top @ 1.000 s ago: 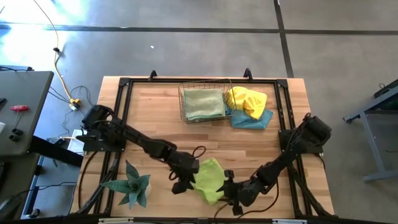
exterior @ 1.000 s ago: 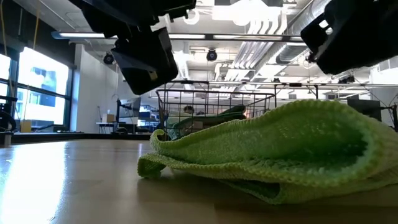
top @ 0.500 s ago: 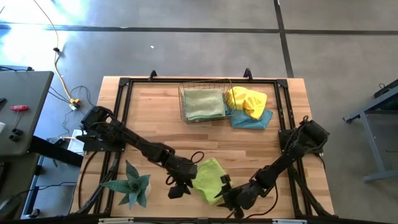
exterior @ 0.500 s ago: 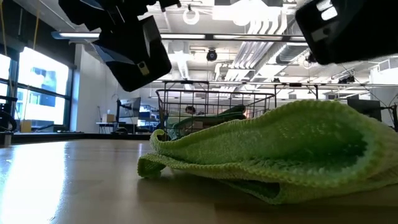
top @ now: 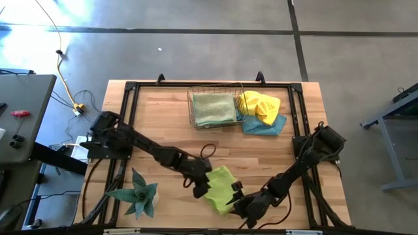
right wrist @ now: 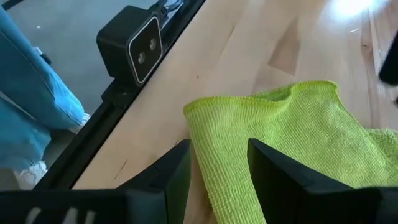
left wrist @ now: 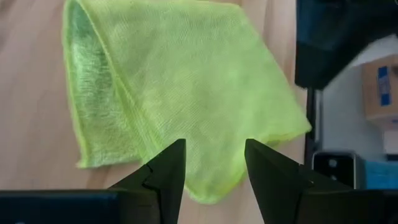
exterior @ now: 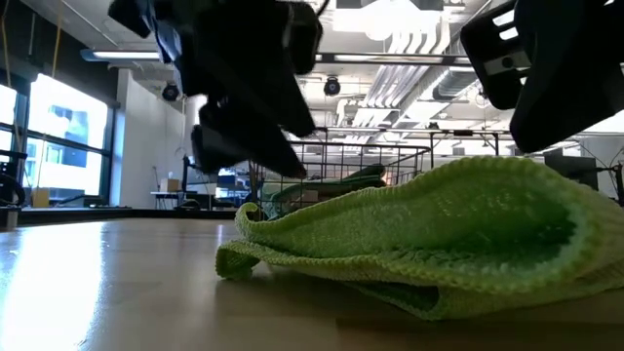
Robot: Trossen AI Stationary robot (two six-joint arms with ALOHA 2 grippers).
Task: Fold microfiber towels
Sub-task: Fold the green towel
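Observation:
A lime green towel [top: 219, 188] lies folded over and rumpled near the table's front edge; it also shows in the low view [exterior: 429, 244]. My left gripper [top: 200, 188] is open over the towel's left edge [left wrist: 112, 112], fingers astride it and above it in the low view [exterior: 249, 93]. My right gripper [top: 235, 200] is open at the towel's near right edge [right wrist: 249, 124], also raised above it [exterior: 546, 68]. A pale green towel [top: 214, 108] lies in the wire basket. A yellow towel [top: 258, 104] lies on a blue one [top: 266, 126].
The copper wire basket [top: 191, 111] stands at the table's far middle, with the yellow and blue towels heaped to its right. A spiky green plant [top: 137, 193] stands at the front left, close to my left arm. Bare wood lies between the basket and the lime towel.
My left gripper has swung toward the table's right, from beside the lime towel to over its left edge, turning as it went. My right gripper has turned a little in place at the towel's near edge. The towel has kept its shape and place.

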